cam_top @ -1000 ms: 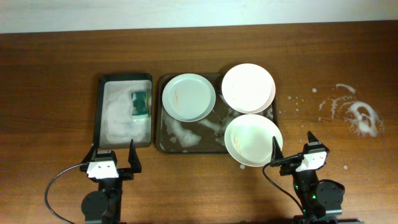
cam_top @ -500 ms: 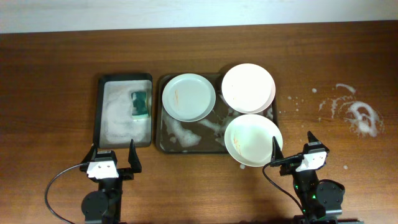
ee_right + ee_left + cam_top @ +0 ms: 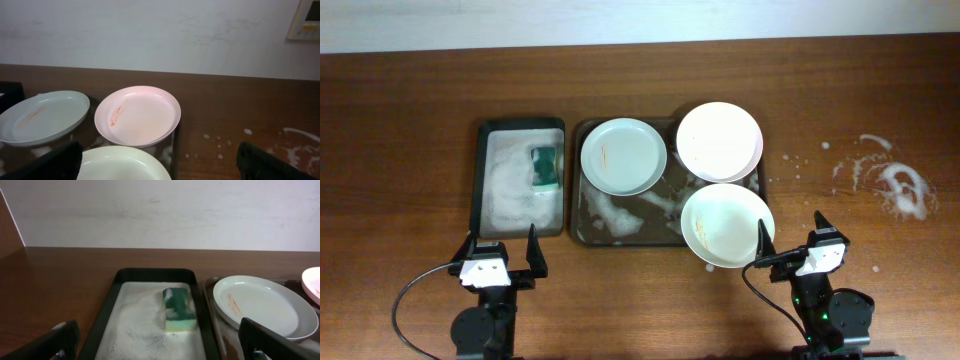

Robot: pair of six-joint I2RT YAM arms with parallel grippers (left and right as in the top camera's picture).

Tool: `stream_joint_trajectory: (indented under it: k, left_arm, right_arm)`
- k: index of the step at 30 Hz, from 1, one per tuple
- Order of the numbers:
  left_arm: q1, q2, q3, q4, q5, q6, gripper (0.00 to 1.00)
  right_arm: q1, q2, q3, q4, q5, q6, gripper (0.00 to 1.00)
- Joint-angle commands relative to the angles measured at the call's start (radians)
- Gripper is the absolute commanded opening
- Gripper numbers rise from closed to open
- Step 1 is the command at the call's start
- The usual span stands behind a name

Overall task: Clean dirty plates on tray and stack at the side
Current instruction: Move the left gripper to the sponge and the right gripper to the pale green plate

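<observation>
Three plates lie on the dark brown tray (image 3: 620,236), which is streaked with foam. The pale green plate (image 3: 623,157) is at its far left, the pink plate (image 3: 719,141) at its far right, the cream plate (image 3: 727,225) at its near right, overhanging the rim. All three carry faint brown smears. My left gripper (image 3: 500,249) is open and empty near the table's front, before the black tray. My right gripper (image 3: 791,233) is open and empty just right of the cream plate. The green plate (image 3: 262,307) shows in the left wrist view, the pink plate (image 3: 137,116) in the right wrist view.
A narrower black tray (image 3: 485,180) filled with foam holds a green sponge (image 3: 545,166) left of the brown tray. Foam splashes (image 3: 890,180) lie on the wooden table at the right. A white wall runs along the table's back edge.
</observation>
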Motion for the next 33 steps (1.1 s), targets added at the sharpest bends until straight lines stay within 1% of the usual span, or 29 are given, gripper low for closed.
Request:
stream_joint_trajectory:
  k: [1,10,12,15,18,20,22,26,28,32,33]
  left_arm:
    - [0.007,-0.006,-0.006,0.000,0.014,0.016,0.99]
    - [0.006,-0.006,-0.006,0.000,0.014,0.016,0.99]
    - [0.006,-0.006,-0.006,0.001,0.017,0.010,0.99]
    - [0.006,-0.006,-0.006,0.009,0.082,0.004,0.99]
    - [0.006,-0.006,0.006,0.020,0.183,0.005,0.99]
    - [0.006,-0.006,0.031,0.019,0.199,0.004,0.99]
    - [0.006,-0.006,0.081,0.009,0.198,0.004,0.99]
    - [0.006,0.044,0.252,-0.127,0.198,0.005,0.99]
    - [0.006,0.093,0.327,-0.174,0.198,0.013,0.99]
    - [0.006,0.243,0.451,-0.203,0.198,0.013,0.99]
    - [0.006,0.299,0.493,-0.219,0.198,0.013,0.99]
  right_arm:
    - [0.006,-0.002,-0.005,-0.006,0.002,-0.003,0.98]
    - [0.006,-0.002,-0.005,-0.005,-0.003,-0.003,0.98]
    - [0.006,-0.002,-0.005,0.006,-0.048,-0.002,0.98]
    - [0.006,-0.002,0.008,0.017,-0.155,-0.002,0.98]
    - [0.006,0.000,0.048,0.017,-0.211,0.036,0.98]
    - [0.006,0.007,0.095,0.016,-0.246,0.035,0.98]
    - [0.006,0.042,0.180,0.002,-0.274,0.035,0.98]
    - [0.006,0.185,0.415,-0.167,-0.274,0.035,0.98]
    - [0.006,0.276,0.538,-0.241,-0.278,0.035,0.98]
    - [0.006,0.485,0.776,-0.376,-0.333,0.035,0.99]
    - [0.007,0.560,0.858,-0.444,-0.353,0.035,0.98]
